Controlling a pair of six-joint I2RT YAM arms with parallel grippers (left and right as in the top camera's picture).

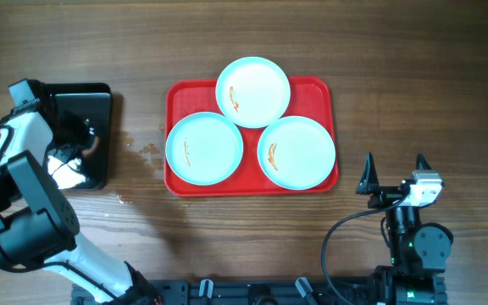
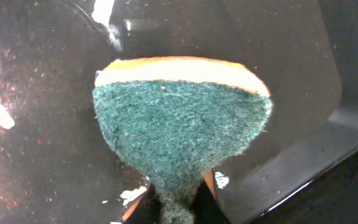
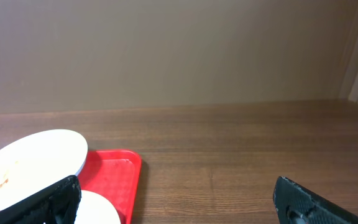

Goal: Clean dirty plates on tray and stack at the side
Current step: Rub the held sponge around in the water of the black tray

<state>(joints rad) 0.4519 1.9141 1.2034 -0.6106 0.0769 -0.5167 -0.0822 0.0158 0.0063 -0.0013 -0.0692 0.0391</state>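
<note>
Three pale blue plates lie on the red tray [image 1: 316,89]: one at the back [image 1: 253,91], one at front left [image 1: 204,148], one at front right [image 1: 297,152]. Each has a small orange smear. My left gripper [image 2: 176,202] is inside the black bin [image 1: 100,106] and is shut on a green scouring sponge with a yellow back [image 2: 179,127]. My right gripper [image 1: 394,174] is open and empty, resting right of the tray near the front edge. In the right wrist view the tray corner [image 3: 114,174] and a plate [image 3: 30,168] show at the left.
The black bin [image 2: 328,155] stands at the far left of the wooden table and looks wet inside. Small wet spots lie on the wood [image 1: 146,151] between the bin and the tray.
</note>
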